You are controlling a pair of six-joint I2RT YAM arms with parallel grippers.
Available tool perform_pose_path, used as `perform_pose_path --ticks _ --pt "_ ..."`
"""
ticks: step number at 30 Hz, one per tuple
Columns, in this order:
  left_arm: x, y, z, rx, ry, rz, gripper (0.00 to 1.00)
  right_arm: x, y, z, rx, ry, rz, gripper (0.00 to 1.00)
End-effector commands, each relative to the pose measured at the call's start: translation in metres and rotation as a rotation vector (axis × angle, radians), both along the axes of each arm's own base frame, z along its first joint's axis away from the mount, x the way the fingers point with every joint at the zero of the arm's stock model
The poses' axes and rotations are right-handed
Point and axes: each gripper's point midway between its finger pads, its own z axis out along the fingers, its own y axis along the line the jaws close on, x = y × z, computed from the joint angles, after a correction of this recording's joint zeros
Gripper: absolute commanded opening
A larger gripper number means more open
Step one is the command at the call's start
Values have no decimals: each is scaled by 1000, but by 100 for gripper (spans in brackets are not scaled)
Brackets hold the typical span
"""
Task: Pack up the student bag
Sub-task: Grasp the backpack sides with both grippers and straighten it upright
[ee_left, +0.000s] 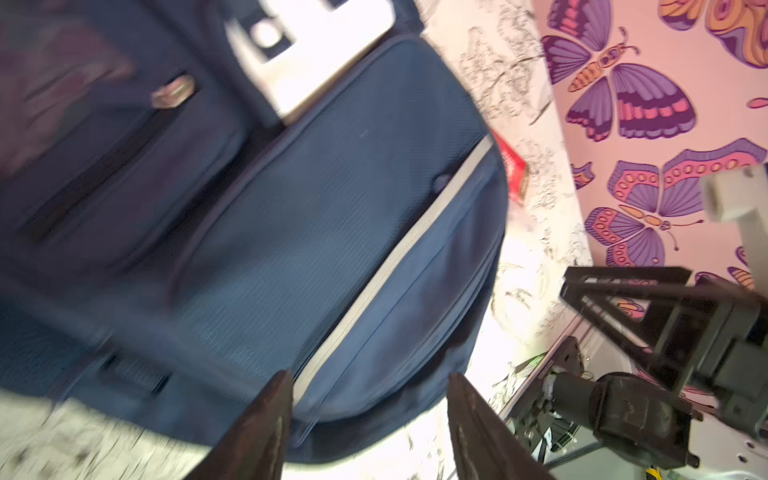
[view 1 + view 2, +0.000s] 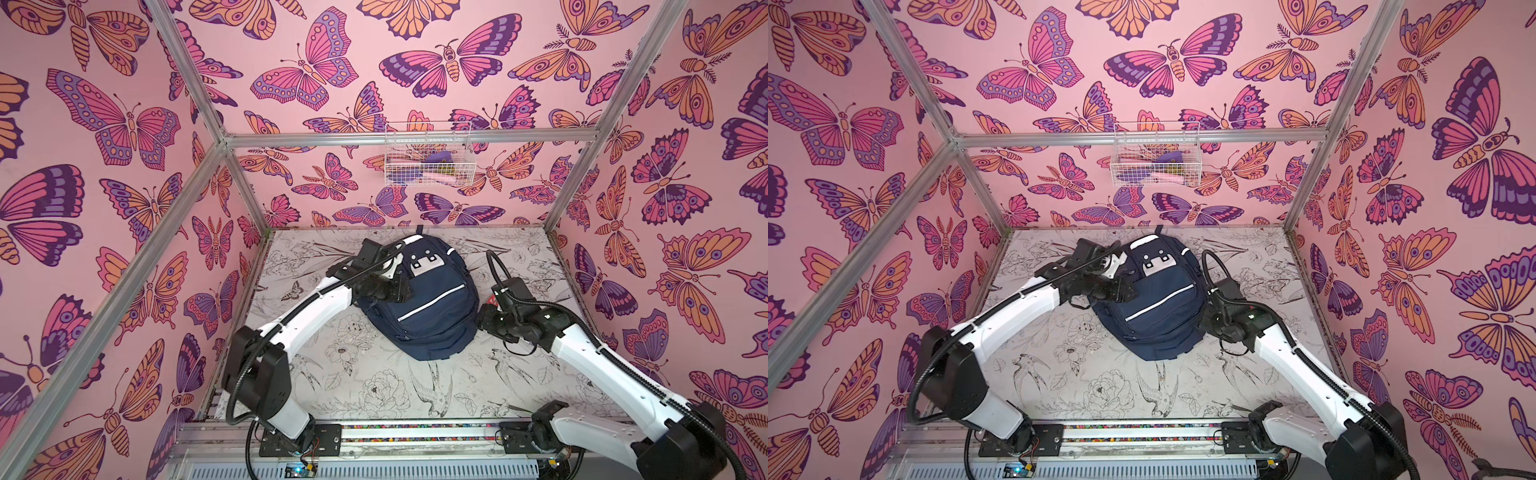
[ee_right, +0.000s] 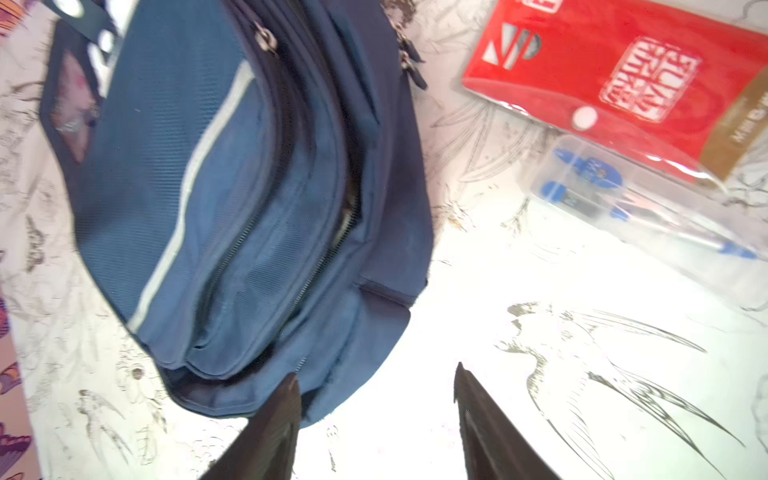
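**Top views.**
- Item: student bag (image 2: 419, 299), navy fabric backpack. It lies flat, front face up, at the centre of the frame on the printed table (image 2: 374, 386). Its top loop points to the back wall and its base to the lower edge of the frame.
- Markings: a white patch with black squares near the bag's top, one white stripe slanting across the front pocket, and a second white band at the crown.
- Left gripper (image 2: 401, 291): over the bag's upper left portion. Its jaw spacing is not readable in these views.
- Right gripper (image 2: 484, 322): just beside the bag's right edge, well above the table.
- Wire basket (image 2: 428, 153): on the back wall, upper centre, holding small pink and purple items.

**Left wrist view (blurred).**
- Bag (image 1: 332, 208): ribbed navy weave. The grey-white stripe runs along the front pocket, with the white patch and a metal zip pull beyond it.
- Left gripper (image 1: 370, 376): fingers spread, over the lower front pocket, with nothing between them.
- A red edge shows past the bag's far side.

**Right wrist view.**
- Bag (image 3: 249, 187): side-on, showing several stacked zip seams; one zip gapes partway.
- Right gripper (image 3: 376, 372): fingers spread and empty. One finger overlaps the bag's corner and the other is over bare table.
- Red packet (image 3: 623, 83) and clear pen pack (image 3: 623, 199): on the table beside the bag, apart from it. The pack's end lies under the packet's edge.
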Motion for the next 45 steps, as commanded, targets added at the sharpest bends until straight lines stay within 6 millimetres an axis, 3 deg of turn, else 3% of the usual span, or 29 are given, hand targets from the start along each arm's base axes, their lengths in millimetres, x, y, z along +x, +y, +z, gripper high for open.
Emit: perform_pose_path --ticks 1,5,13,20,23,29,32,37,39,41,45 --pt "-23 19 -29 50 83 32 63 -2 0 11 -79 -21 70 58" --pt "-31 20 -44 29 167 64 63 1 31 18 -32 -63 159 56" --pt "-12 2 -85 -59 337 188 56 -9 94 22 -136 -93 379 51" --pt "-6 5 -105 -44 385 252 51 -17 121 21 -107 -108 409 47" --pt "-3 2 -107 -61 408 271 43 -20 127 20 -105 -115 418 46" --pt "18 -28 -74 -344 468 279 9 -28 147 19 -123 -116 472 44" --pt "36 -31 -45 -499 472 304 0 -28 161 20 -124 -115 486 44" --pt "55 -35 0 -604 319 249 0 -22 186 21 -121 -119 480 38" --pt "59 -37 10 -644 253 222 0 -16 185 22 -161 -123 423 31" --pt "62 -38 18 -686 182 192 0 -10 181 8 -209 -96 357 30" --pt "64 -39 30 -763 49 136 0 -1 177 2 -260 -76 249 31"
